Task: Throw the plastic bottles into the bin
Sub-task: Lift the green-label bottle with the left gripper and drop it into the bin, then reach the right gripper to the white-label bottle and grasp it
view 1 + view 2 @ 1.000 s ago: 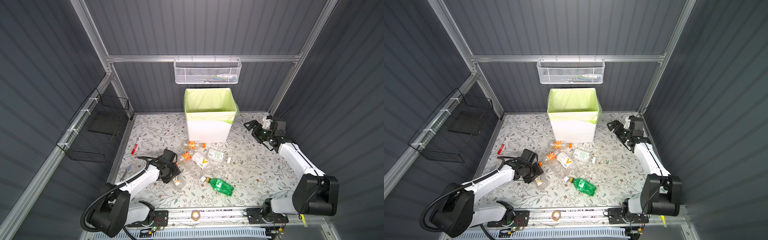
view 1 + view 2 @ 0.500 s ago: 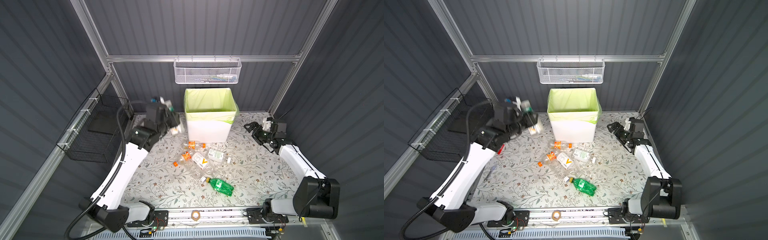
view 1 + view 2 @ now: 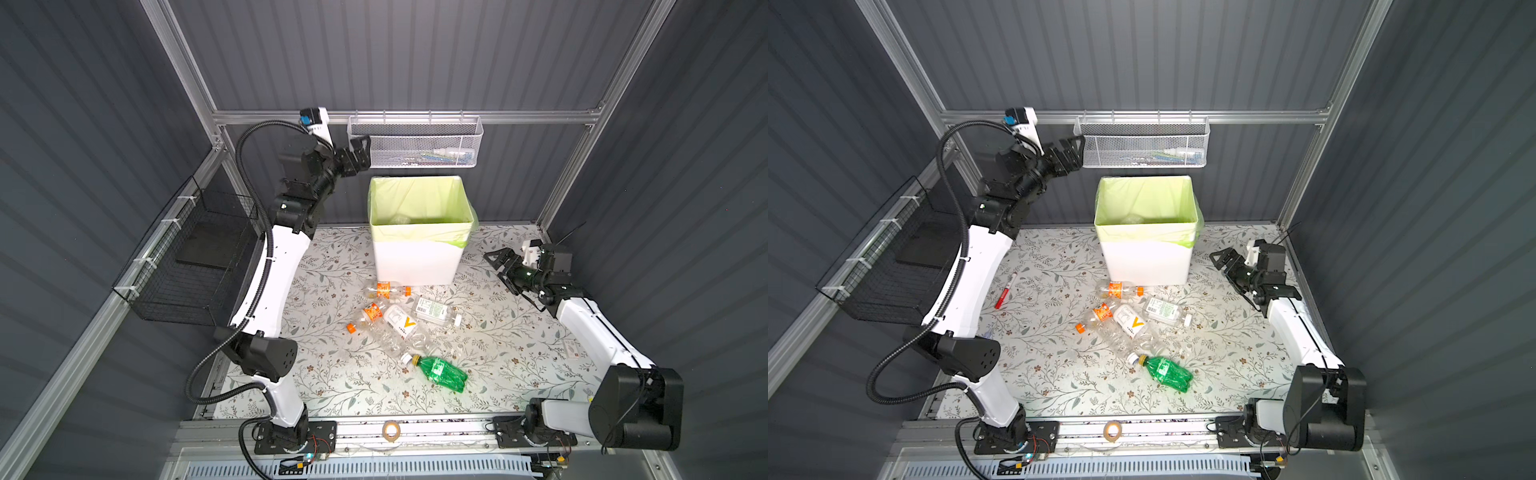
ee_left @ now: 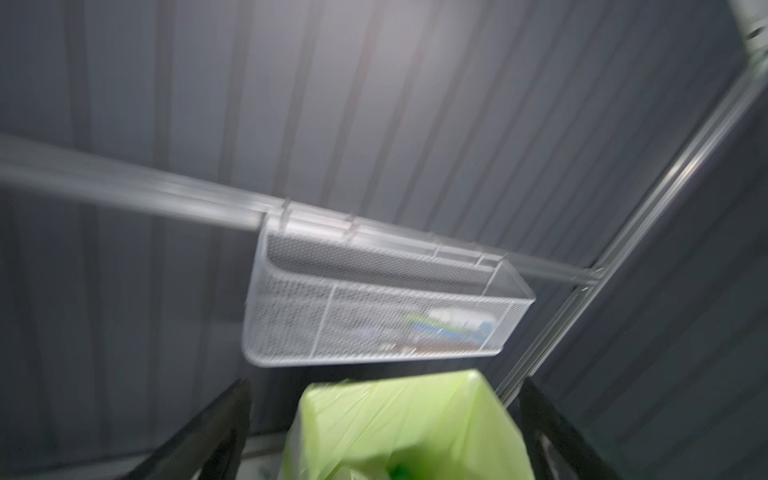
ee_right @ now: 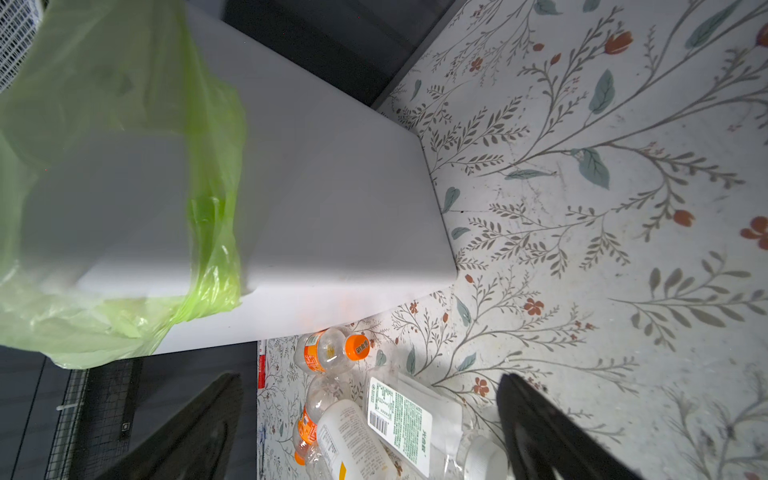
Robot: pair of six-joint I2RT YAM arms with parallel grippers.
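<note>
White plastic w/ a pale green liner: the bin is our landmark. In both top views the L gripper hangs high, above and just off the bin's rear corner on its own side. Its jaws are spread w/ nothing betw. them. The R gripper sits low beside the bin's opposite wall, likewise spread and empty. Six bottles lie in front of the bin: one nearly touches its front wall, four cluster beyond, and a green bottle lies farthest out. A marker lies well apart from the bin.

L wrist view is blurred: fingers wide apart, the bin's liner below, the mesh basket above the bin.

R wrist view: fingers wide apart, w/ the bin's wall and nearby bottles ahead.

We judge the drop-off step is over and six bottles remain. Next we need to descend to the pile in front of the bin and pinch one bottle that's free of its neighbours. The green one looks easiest.

The surface is a flat floral mat. The room has dark grey ribbed walls and an alu frame. A wire basket hangs on the side wall, well apart from the bin.
</note>
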